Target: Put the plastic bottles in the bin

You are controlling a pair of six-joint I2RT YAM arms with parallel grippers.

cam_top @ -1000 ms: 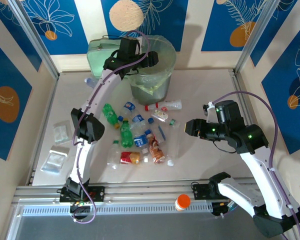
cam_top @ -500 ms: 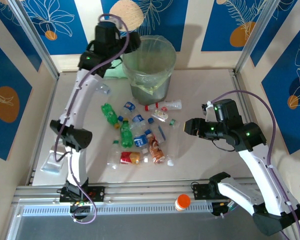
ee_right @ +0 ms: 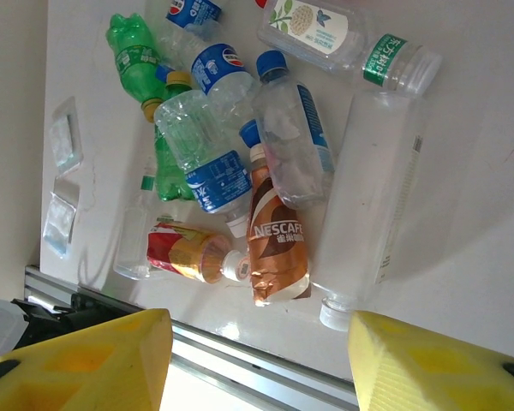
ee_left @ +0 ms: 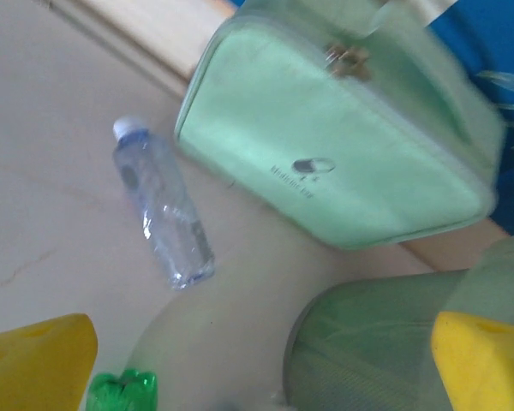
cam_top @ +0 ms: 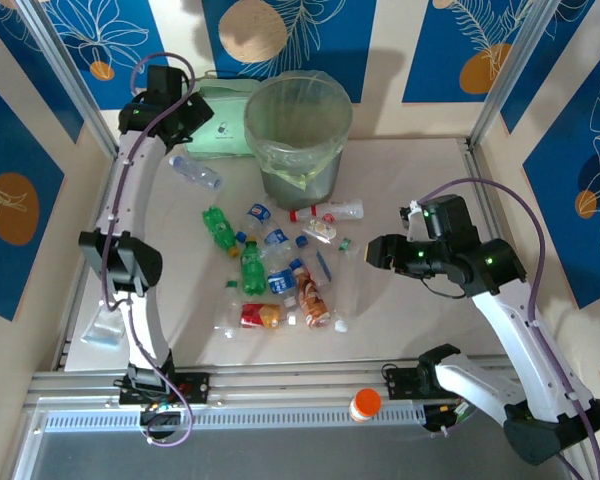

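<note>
Blue-patterned walls (cam_top: 380, 40) enclose the pale tabletop (cam_top: 420, 170). Left tool (ee_left: 257, 364), wide and empty, hangs over a clear bottle (ee_left: 163, 205) near the bin (cam_top: 300, 172); right tool (ee_right: 257, 360), parted and empty, hovers beside the bottle heap (cam_top: 275, 265). Seemingly a reaching stage: next, descend and grasp one.

Left wrist view is smeared throughout. You cannot read the logo on the mint-green case (ee_left: 325, 163), and its upper side runs off the frame. The lower edge cuts the bin (ee_left: 368, 351), a green bottle (ee_left: 120, 390) and both yellow pads (ee_left: 34, 364) of the left pincer (ee_left: 259, 364).

Top view: the bin hides the case's right end. Labels in the bottle pile (cam_top: 280, 275) are too small for you to read.

Right wrist view: the top edge cuts a blue-labelled bottle (ee_right: 193, 10).
</note>
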